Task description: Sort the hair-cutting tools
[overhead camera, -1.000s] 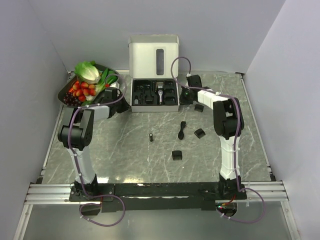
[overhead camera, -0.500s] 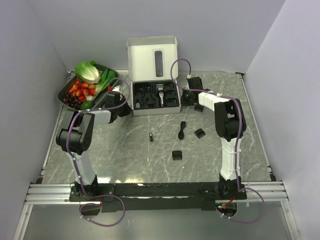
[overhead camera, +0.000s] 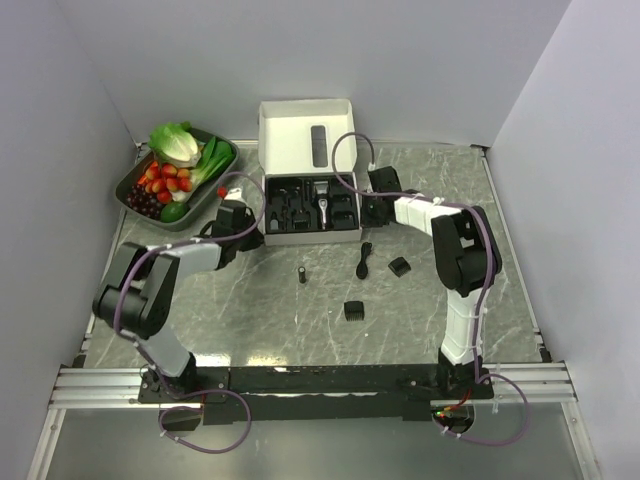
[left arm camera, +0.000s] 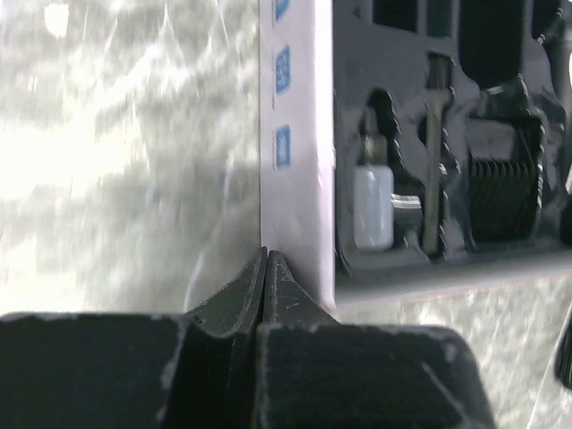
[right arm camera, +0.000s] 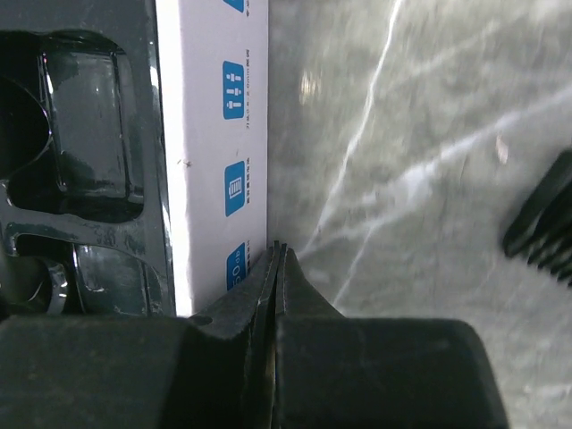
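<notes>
Marble tabletop [overhead camera: 250, 300], mid-sort: I hold the left claw [left arm camera: 265, 257] and right claw [right arm camera: 277, 248] pressed together, empty, against the box [overhead camera: 300, 130] sides. The clipper [overhead camera: 322, 190] sits inside; guards [overhead camera: 354, 310], cylinder [overhead camera: 302, 272] and brush [overhead camera: 364, 262] lie loose nearby. Next, I judge, one claw must open over a piece.

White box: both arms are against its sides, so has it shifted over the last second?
Yes. The white box slid toward the robot, away from the back wall.

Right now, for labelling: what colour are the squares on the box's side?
Blue squares, clearest in the right wrist view.
</notes>
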Available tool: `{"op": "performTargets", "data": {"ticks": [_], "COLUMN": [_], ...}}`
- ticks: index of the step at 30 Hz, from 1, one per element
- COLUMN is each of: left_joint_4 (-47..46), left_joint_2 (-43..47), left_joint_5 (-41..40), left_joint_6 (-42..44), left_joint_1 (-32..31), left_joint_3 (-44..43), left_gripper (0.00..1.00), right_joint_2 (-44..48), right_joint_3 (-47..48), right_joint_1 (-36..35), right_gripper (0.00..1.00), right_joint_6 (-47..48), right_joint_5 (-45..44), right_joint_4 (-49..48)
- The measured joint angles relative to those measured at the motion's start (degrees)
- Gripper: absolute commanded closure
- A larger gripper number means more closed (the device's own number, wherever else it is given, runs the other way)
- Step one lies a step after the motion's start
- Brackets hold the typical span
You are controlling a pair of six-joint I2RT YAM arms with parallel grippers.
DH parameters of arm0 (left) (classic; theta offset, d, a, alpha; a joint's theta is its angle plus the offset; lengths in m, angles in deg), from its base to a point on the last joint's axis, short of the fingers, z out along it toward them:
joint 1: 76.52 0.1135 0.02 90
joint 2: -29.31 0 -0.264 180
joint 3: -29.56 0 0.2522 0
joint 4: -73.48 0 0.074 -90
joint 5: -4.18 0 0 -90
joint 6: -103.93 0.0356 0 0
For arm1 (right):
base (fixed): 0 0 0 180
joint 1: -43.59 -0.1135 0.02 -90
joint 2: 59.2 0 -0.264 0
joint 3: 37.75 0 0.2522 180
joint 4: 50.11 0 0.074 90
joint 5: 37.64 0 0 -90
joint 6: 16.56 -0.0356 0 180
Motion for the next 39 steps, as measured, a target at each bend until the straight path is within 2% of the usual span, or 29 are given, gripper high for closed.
{"op": "performTargets", "data": {"ticks": [3,11,17,23,26,30,34,39], "left_joint_4": [0.39,-4.0,-3.91,1.05,8.0,16.35,18.86,20.09], "left_joint_2": [5.01,17.46,24.06,31.17,33.94,31.89,26.67,17.88], "left_joint_5": [-1.95,1.03,-1.2,-4.79,-9.49,-16.35,-20.11,-20.35], "left_joint_6": [-0.13,-3.02,-4.66,-5.38,-5.66,-5.7,-5.53,-5.31], "left_joint_1": [-2.05,-11.5,-14.27,-14.91,-14.91,-14.82,-12.87,-5.73], "left_joint_3": [4.11,13.25,19.5,20.17,16.55,6.49,-1.66,-7.56], "left_gripper": [0.99,0.99,0.99,0.99,0.99,0.99,0.99,0.99], "right_joint_2": [1.99,6.49,8.48,10.03,12.85,17.9,22.47,27.56], "right_joint_3": [-2.78,-9.18,-11.63,-11.8,-11.87,-11.85,-11.85,-11.85], "right_joint_1": [-0.74,-6.58,-8.22,-8.31,-8.63,-10.19,-12.26,-13.7], "right_gripper": [1.0,1.0,1.0,1.0,0.98,0.98,1.0,1.0], "right_joint_6": [-0.04,-1.27,-1.75,-2.71,-3.02,-3.08,-3.41,-4.24], "right_joint_5": [-1.36,-1.31,-3.13,-8.39,-12.0,-16.59,-19.43,-20.94], "right_joint_4": [-0.57,-2.01,-1.57,0.72,2.58,4.2,5.66,6.97]}}
